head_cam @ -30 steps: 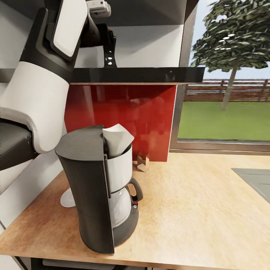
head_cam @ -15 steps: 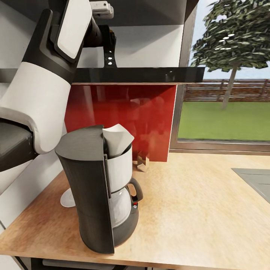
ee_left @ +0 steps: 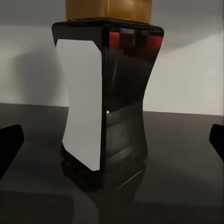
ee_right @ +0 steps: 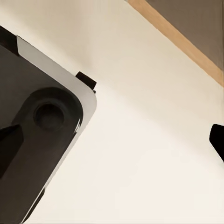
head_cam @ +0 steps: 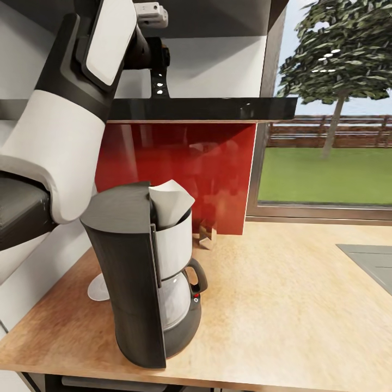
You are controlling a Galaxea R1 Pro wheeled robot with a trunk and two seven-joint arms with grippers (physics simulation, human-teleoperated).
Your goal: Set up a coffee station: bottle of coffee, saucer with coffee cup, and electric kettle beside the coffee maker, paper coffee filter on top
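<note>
As before, L arm (head_cam: 65, 109) edged twd shelf (head_cam: 201, 109).

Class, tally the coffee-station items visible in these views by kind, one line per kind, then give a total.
Coffee maker: 1
Paper coffee filter, on top of the coffee maker: 1
Saucer, partly hidden behind the coffee maker: 1
Bottle of coffee, on the dark shelf: 1
Total: 4

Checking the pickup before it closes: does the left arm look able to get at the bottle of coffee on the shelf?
Probably yes. The bottle of coffee stands upright on the shelf, centred ahead of the left gripper, whose jaws are spread to either side with nothing between them and the bottle.
</note>
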